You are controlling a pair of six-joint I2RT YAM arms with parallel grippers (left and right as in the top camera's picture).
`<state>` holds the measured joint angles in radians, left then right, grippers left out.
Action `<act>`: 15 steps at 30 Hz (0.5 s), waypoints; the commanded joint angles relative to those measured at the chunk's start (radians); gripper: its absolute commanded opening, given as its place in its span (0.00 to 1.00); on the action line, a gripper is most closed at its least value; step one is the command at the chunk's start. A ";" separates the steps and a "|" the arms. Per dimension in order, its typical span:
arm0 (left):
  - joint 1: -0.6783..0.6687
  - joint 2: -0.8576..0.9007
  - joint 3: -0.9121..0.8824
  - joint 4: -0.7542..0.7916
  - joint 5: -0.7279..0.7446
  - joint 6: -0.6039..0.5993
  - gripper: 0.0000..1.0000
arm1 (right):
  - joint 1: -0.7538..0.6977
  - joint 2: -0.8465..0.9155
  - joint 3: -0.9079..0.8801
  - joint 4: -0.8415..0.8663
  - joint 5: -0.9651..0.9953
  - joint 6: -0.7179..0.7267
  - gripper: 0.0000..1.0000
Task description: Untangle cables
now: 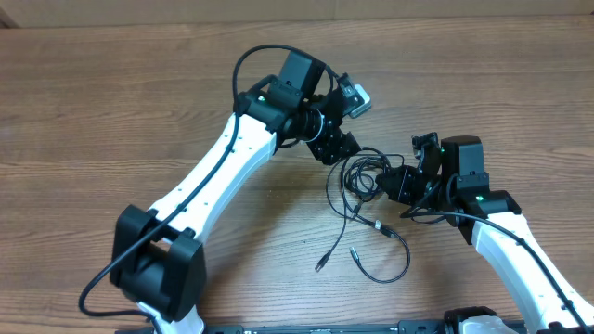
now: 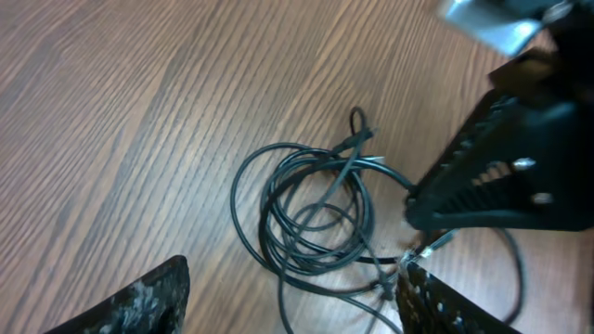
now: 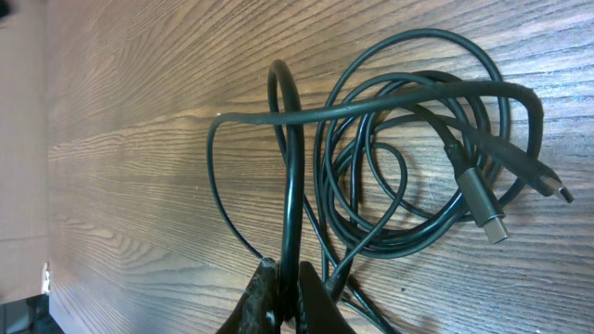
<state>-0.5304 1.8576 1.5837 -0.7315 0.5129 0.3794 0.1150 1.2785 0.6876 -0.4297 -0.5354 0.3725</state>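
Observation:
The cables (image 1: 362,176) lie as a tangle of thin black loops on the wooden table, with loose ends trailing toward the front (image 1: 385,252). My left gripper (image 1: 336,148) hovers at the tangle's upper left. In the left wrist view its gripper (image 2: 292,311) is open, fingers (image 2: 139,304) set wide apart, with the coil (image 2: 311,218) just ahead and a few strands crossing between them. My right gripper (image 3: 286,289) is shut on one upright loop of cable (image 3: 290,176). A silver-tipped plug (image 3: 484,211) and a black plug (image 3: 553,188) rest in front of the coil.
Bare wood-grain tabletop (image 1: 111,102) surrounds the tangle. The right arm's black gripper body (image 2: 506,176) sits close to the coil in the left wrist view. Both white arms reach in from the front edge (image 1: 213,186), (image 1: 520,255).

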 commanded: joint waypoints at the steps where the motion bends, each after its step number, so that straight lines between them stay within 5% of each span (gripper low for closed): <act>1: -0.010 0.073 -0.002 0.028 0.036 0.105 0.72 | 0.002 -0.002 0.020 0.008 -0.016 -0.009 0.04; 12: -0.061 0.223 -0.002 0.087 0.053 0.175 0.75 | 0.002 -0.002 0.020 0.007 -0.016 -0.006 0.04; 15: -0.066 0.261 -0.002 0.114 0.048 0.175 0.68 | 0.002 -0.002 0.020 0.007 -0.017 -0.005 0.04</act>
<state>-0.5900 2.0708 1.5833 -0.6323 0.5430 0.5240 0.1146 1.2785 0.6876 -0.4297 -0.5362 0.3721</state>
